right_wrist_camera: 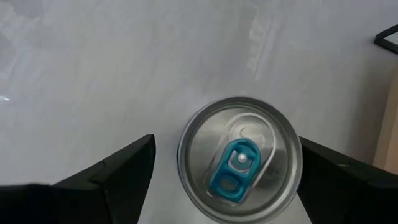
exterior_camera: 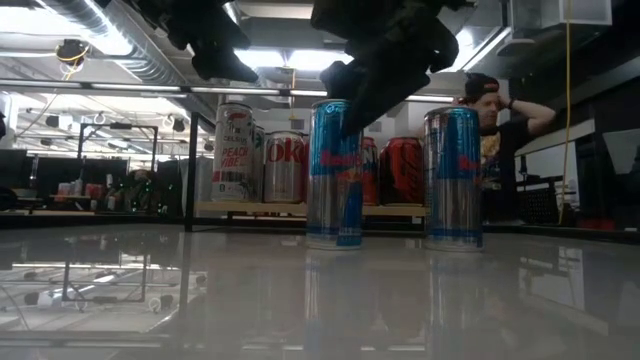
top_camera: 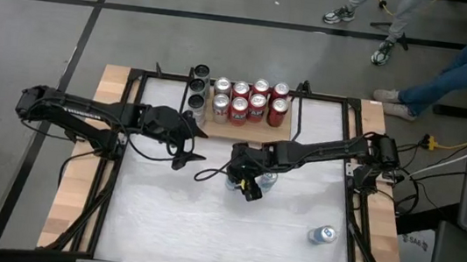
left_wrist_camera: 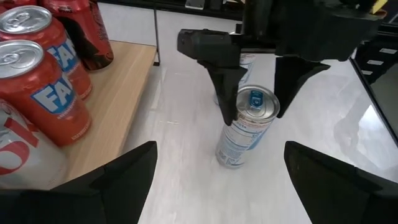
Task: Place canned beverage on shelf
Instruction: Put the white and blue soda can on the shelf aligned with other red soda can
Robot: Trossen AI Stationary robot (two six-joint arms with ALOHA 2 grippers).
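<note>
While the right gripper (left_wrist_camera: 255, 84) is hanging wide open over a tall blue can (left_wrist_camera: 245, 127), gripping nothing, an off-centre descent risks tipping it into its neighbour (exterior_camera: 453, 178); the left gripper (top_camera: 186, 143) is waiting open, empty.

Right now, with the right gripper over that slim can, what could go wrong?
1. The right gripper straddles the slim blue can with fingers open; closing off-centre could tip the tall, narrow can.
2. A second slim can stands close beside it and might be knocked.
3. The shelf already looks crowded with cans, leaving little room.
</note>
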